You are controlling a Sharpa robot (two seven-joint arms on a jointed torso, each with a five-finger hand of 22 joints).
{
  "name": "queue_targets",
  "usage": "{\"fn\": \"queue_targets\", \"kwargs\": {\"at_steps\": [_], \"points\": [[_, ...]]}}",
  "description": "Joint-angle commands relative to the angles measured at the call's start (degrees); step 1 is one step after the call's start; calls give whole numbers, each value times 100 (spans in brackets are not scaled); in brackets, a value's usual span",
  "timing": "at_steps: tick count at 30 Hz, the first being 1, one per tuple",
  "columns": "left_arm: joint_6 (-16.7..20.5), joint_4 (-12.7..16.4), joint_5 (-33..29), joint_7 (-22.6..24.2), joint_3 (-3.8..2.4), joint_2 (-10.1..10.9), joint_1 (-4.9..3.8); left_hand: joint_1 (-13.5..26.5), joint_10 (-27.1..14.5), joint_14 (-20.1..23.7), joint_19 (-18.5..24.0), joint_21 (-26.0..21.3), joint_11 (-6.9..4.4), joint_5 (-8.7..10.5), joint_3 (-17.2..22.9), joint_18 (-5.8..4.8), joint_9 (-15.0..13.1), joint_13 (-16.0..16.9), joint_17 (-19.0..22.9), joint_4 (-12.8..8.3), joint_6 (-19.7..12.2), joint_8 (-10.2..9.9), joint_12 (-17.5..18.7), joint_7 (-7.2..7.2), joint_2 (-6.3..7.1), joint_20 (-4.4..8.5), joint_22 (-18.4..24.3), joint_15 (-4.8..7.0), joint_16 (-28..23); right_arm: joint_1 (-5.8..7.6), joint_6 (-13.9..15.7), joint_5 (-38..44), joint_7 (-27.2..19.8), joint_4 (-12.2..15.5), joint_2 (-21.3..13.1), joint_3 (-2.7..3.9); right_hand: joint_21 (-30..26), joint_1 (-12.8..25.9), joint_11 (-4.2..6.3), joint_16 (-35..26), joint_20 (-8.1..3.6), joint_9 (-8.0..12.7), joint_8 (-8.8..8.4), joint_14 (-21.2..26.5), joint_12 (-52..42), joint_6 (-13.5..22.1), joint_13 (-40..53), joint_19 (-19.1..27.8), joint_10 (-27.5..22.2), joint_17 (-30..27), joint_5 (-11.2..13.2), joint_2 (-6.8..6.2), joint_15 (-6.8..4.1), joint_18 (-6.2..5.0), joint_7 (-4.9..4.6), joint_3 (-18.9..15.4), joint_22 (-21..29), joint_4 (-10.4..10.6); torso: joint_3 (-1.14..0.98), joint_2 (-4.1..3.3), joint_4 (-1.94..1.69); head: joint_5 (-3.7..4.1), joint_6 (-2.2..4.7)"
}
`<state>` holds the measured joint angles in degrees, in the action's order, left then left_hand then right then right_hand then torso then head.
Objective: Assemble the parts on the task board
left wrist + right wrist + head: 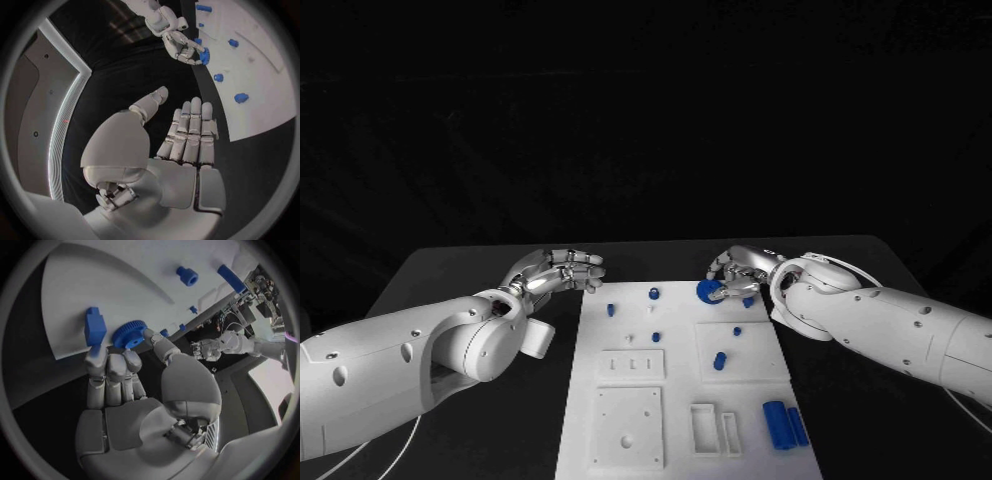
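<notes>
The white task board lies in the middle of the table. My right hand is over its far right corner and has a blue gear between thumb and fingers, not yet closed on it. The right wrist view shows that gear at the fingertips, just above the board's edge, next to a blue block. My left hand hovers off the board's far left corner with its fingers apart and nothing in it. In the left wrist view its palm is bare, with the right hand and the gear beyond it.
Small blue pegs stand at the board's far end, another mid-board. Two blue bars lie at its near right. White raised blocks and a slotted piece sit on the near half. A blue ring lies further along the board.
</notes>
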<state>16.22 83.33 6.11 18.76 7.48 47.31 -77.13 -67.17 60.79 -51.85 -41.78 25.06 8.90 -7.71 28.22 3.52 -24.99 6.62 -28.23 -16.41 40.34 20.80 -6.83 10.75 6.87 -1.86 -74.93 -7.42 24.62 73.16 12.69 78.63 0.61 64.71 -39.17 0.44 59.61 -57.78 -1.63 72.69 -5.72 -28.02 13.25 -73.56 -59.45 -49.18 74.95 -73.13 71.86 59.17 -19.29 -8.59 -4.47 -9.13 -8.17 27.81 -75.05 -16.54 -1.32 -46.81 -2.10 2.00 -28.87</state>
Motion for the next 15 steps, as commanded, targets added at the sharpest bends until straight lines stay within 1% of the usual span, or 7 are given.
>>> {"fn": "queue_targets", "kwargs": {"at_steps": [1, 5, 6, 8, 9, 12, 15], "points": [[-110, 5, -11, 22, -5, 2, -8, 43, 8, 21, 45, 38, 27, 1, 45, 77, 5, -6, -7, -2, -19, -21, 38, 134, 12, 0, -104, -24, -21, -33, -235, 69, 7, -25, -15, -17, 30, -80, 0, -34, -19, 15, -8, -15, 24, -36, 45, 17, -37, 17, -229, 13, -21, -587, -4, 38, -82, -6, -2, 1, 4, 2, 2], [-112, -1, -11, 19, -5, 1, -7, 42, 8, 21, 46, 38, 27, 2, 46, 77, 5, -6, -7, -2, -19, -21, 40, 134, 13, 0, -104, -24, -22, -39, -279, 69, -14, -51, -10, -18, 46, -114, -12, -58, -3, 33, -23, -25, 19, -12, 31, 24, -43, 49, -869, 2, -9, -587, -16, 115, -80, -2, -2, 0, 3, 4, 4], [-114, -7, -11, 19, -5, -3, -7, 42, 8, 21, 46, 38, 27, 2, 46, 77, 5, -6, -7, -3, -19, -22, 40, 134, 14, 0, -104, -24, -22, -42, -285, 69, -19, -61, -7, -18, 50, -134, -16, -64, 0, 37, -24, -29, 13, -11, 28, 24, -42, 59, -1099, 15, -7, -587, -20, 157, -79, -3, -3, 1, 3, 6, 5], [-116, -8, -11, 18, -5, -5, -7, 41, 8, 21, 46, 38, 27, 2, 47, 77, 5, -6, -8, -3, -20, -22, 41, 134, 14, 0, -104, -24, -22, -45, -298, 68, -22, -69, -5, -18, 55, -144, -16, -69, 2, 40, -24, -32, 14, -12, 23, 22, -45, 66, -1210, 13, -5, -587, -21, 183, -79, -2, -3, 0, 4, 7, 4], [-115, -8, -11, 18, -4, -5, -7, 41, 8, 21, 46, 38, 27, 2, 47, 77, 6, -6, -8, -3, -20, -22, 41, 134, 14, 0, -104, -24, -22, -47, -305, 66, -29, -75, -4, -18, 60, -161, -18, -77, 6, 44, -25, -36, 9, -12, 20, 21, -44, 75, -1359, 20, -4, -587, -22, 229, -78, 1, -4, 1, 4, 7, -1], [-116, -10, -11, 18, -4, -7, -7, 41, 7, 22, 47, 38, 27, 2, 47, 77, 6, -6, -8, -3, -20, -23, 42, 134, 14, -1, -104, -24, -23, -53, -309, 63, -36, -81, -3, -19, 64, -174, -19, -87, 14, 50, -24, -42, 7, -15, 13, 22, -45, 88, -1568, 20, -2, -587, -24, 299, -76, 2, -4, -1, 5, 12, -3], [-113, -9, -11, 19, -4, -5, -7, 40, 7, 22, 47, 38, 27, 3, 47, 78, 6, -7, -8, -4, -21, -23, 43, 134, 15, -1, -104, -24, -24, -62, -311, 80, -35, -81, 10, -20, 68, -191, -18, -92, 16, 52, -19, -45, -4, -24, 13, 21, -39, 96, -1619, 27, -3, -587, -23, 342, -75, -1, -3, -1, 6, 12, -5]]}}
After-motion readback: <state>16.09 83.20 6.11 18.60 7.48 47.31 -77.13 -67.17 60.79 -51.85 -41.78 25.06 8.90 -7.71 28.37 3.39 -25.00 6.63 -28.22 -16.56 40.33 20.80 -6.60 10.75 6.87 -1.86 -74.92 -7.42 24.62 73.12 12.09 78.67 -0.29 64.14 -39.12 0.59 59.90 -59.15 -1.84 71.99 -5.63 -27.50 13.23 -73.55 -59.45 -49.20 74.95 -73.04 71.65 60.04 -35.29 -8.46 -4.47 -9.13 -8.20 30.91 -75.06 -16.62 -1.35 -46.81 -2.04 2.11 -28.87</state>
